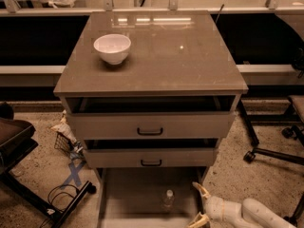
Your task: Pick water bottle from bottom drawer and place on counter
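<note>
Bottom drawer (128, 196) pulled fully out toward the near edge, below two upper drawers (150, 126) also partly open, each with a black handle. On its flat floor, right of the middle: water bottle (168, 199), apparently upright, white cap uppermost, touching nothing else.

At the near right, low down and just beside the drawer's right rail: gripper (199, 204) on a white arm, pointing left toward the bottle. Fingers (200, 189) spread wide apart, holding nothing, near the bottle but clear of it.

Up on the glossy tabletop (171, 56), toward its left side: a white bowl (112, 48).

On the speckled floor to the left, a blue tape cross (73, 175) and a black stand foot with cable (59, 198); to the right, a chair base (266, 151) on castors.
</note>
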`<state>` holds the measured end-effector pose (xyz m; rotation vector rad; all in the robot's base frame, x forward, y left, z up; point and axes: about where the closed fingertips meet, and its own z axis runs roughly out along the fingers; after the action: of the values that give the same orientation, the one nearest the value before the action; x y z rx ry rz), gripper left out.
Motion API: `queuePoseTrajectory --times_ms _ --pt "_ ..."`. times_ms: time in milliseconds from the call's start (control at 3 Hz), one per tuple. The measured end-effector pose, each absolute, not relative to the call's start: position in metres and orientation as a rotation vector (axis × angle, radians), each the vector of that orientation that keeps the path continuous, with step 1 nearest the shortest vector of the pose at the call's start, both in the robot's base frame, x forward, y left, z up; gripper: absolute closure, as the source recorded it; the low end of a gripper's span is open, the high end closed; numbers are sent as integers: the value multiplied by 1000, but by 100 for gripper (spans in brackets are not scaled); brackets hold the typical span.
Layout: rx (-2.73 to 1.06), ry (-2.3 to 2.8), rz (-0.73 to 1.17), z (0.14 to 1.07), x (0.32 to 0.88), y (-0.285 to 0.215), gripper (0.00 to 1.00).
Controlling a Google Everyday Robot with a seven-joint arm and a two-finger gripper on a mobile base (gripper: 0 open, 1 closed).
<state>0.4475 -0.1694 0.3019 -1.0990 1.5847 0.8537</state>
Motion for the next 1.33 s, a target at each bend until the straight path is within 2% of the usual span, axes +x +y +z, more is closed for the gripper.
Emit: queuePoseTrajectory --times_ms 667,1000,1333 --pt "-1143 1568 949 252 469 -111 0" --pt "-1149 1561 979 235 476 -93 18" --pt "-1154 1553 1006 221 484 -75 49"
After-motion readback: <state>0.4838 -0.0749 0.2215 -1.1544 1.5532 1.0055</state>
